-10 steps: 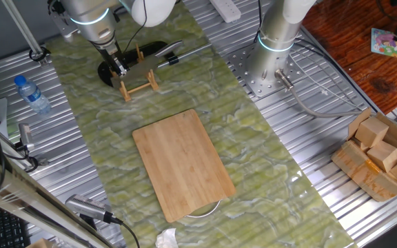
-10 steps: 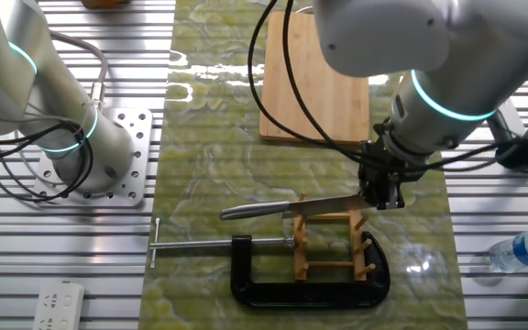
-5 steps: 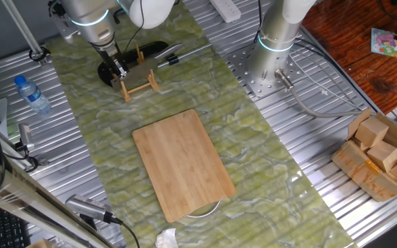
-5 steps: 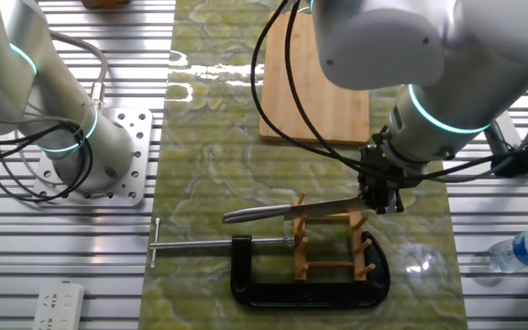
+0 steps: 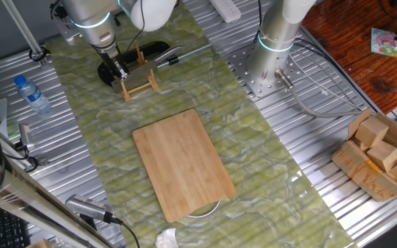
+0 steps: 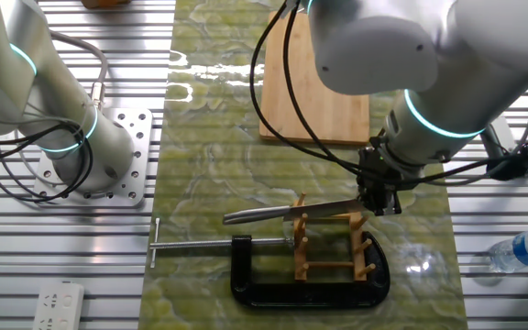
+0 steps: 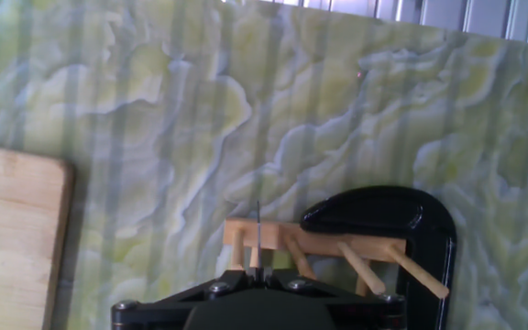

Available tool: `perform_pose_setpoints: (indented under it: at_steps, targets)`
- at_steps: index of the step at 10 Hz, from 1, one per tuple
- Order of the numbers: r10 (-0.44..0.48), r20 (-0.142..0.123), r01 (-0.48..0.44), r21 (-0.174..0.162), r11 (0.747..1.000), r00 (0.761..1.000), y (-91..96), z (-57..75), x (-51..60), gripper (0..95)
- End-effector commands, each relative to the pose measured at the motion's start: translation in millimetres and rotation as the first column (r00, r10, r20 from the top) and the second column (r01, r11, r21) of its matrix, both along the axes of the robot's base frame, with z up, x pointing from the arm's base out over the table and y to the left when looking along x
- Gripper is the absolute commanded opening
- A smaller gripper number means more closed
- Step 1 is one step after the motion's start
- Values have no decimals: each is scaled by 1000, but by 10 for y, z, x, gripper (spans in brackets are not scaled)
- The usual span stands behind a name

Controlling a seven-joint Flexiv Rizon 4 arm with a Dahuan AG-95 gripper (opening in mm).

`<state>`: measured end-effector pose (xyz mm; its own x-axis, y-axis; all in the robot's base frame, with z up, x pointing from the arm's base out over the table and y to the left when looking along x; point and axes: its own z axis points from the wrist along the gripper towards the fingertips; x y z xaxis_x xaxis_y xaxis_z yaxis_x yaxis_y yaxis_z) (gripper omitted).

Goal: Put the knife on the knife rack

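Observation:
The knife [image 6: 278, 213], a steel cleaver with a shiny curved handle pointing left, lies level across the top of the knife rack [image 6: 333, 249], its blade among the light-wood slats. My gripper [image 6: 379, 198] is shut on the blade's right end. In the one fixed view the gripper [image 5: 120, 69] stands at the rack's [image 5: 142, 85] left end with the grey blade [image 5: 138, 76] beside it. In the hand view the blade [image 7: 257, 231] shows edge-on as a thin line rising from the gripper [image 7: 257, 273], in front of the rack [image 7: 337, 247].
A black clamp [image 6: 273, 286] with a steel screw bar [image 6: 209, 244] holds the rack's base. The bamboo cutting board [image 5: 182, 164] lies mid-mat. A water bottle [image 5: 32, 94] stands to the left. A second arm's base [image 6: 81, 156] is bolted nearby. Wooden blocks [image 5: 381, 153] sit at the right.
My gripper and the knife have shifted slightly, a little lower onto the rack. Nothing else has moved.

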<state>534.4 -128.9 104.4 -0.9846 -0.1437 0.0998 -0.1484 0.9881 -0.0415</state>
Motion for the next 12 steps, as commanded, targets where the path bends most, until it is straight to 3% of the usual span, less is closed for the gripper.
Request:
perform_pose_setpoints:
  at_steps: [1, 10, 12]
  targets:
    - [6, 0, -6, 5, 1000, 1000, -4, 2, -3, 0]
    - [12, 16, -12, 21, 1000, 1000, -21, -75, -5, 0]
    - [3, 30, -4, 24, 1000, 1000, -22, -76, -8, 0]
